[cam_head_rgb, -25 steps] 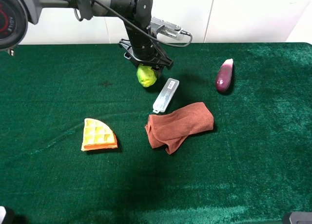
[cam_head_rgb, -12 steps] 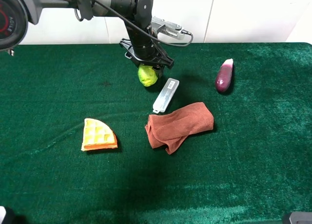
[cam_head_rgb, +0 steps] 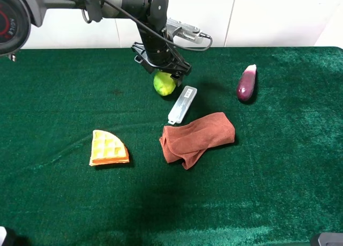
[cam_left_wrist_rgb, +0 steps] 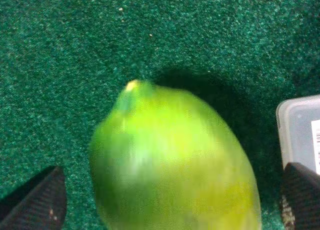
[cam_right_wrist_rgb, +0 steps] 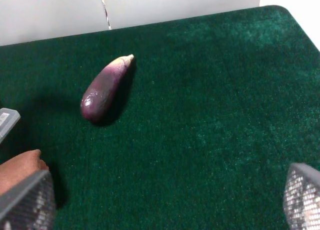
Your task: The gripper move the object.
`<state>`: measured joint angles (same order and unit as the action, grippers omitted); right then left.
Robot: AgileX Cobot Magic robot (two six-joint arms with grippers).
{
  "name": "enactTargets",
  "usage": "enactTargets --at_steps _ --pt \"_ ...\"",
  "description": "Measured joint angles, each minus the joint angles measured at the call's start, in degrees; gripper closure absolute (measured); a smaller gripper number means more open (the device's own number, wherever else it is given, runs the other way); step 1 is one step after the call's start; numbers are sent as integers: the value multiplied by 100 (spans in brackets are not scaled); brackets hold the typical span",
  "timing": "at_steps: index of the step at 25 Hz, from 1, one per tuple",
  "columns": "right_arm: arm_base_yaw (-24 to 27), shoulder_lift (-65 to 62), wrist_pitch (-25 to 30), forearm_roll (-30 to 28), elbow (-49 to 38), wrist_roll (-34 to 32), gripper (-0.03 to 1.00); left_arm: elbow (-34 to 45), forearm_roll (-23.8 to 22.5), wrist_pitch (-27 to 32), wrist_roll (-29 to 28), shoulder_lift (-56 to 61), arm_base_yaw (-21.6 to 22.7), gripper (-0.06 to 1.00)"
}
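The yellow-green fruit lies on the green cloth at the back middle, just left of a small grey case. My left gripper hangs right above it. In the left wrist view the fruit looks blurred and sits between the two black fingertips, which stand wide apart with a gap on each side. The left gripper is open. My right gripper is open and empty, high over the cloth on the right.
A grey case lies just right of the fruit. A rust-red cloth lies in the middle, an orange waffle wedge at the left, and a purple eggplant at the back right. White wall behind the table.
The fruit has shifted slightly to the right under the left gripper and now sits loose between the spread fingers. The arm has barely moved. The right arm has not moved.
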<state>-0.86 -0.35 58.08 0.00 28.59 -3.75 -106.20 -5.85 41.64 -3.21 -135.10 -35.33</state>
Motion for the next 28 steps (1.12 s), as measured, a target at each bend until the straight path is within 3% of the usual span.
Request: enactTargets --at_steps 8,28 --pt "0 0 0 0 0 0 27 -153 0 249 138 29 0 8" --pt "0 0 0 0 0 0 27 -401 0 2310 144 1609 -4 8"
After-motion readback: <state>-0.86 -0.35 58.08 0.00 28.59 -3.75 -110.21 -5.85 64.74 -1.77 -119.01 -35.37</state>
